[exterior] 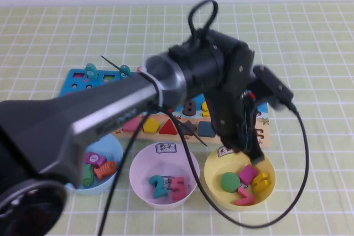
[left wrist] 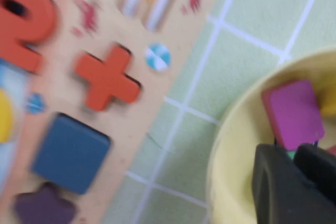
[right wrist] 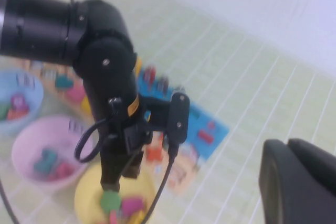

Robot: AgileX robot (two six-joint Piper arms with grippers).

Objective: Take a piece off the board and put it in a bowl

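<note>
Left arm [exterior: 110, 114]: glossy black tubular link, silver ring at joint, black wrist housing with screw heads, small yellow label. Black cable [exterior: 301, 153] loops around. Camera block [exterior: 274, 88] black. Right gripper [right wrist: 302, 182]: black, rounded.

Three bowls stand along the worktop's near edge: one yellow bowl [exterior: 214, 176], one pale pink bowl [exterior: 139, 165], one light blue bowl [exterior: 114, 148]. One board [exterior: 72, 78] lies behind them. One magenta piece [exterior: 248, 173] lies in the yellow bowl.

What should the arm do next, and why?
Probably lift the left end effector clear of the bowl: the piece already lies inside, free below it. The right end effector hangs raised off to the right.
</note>
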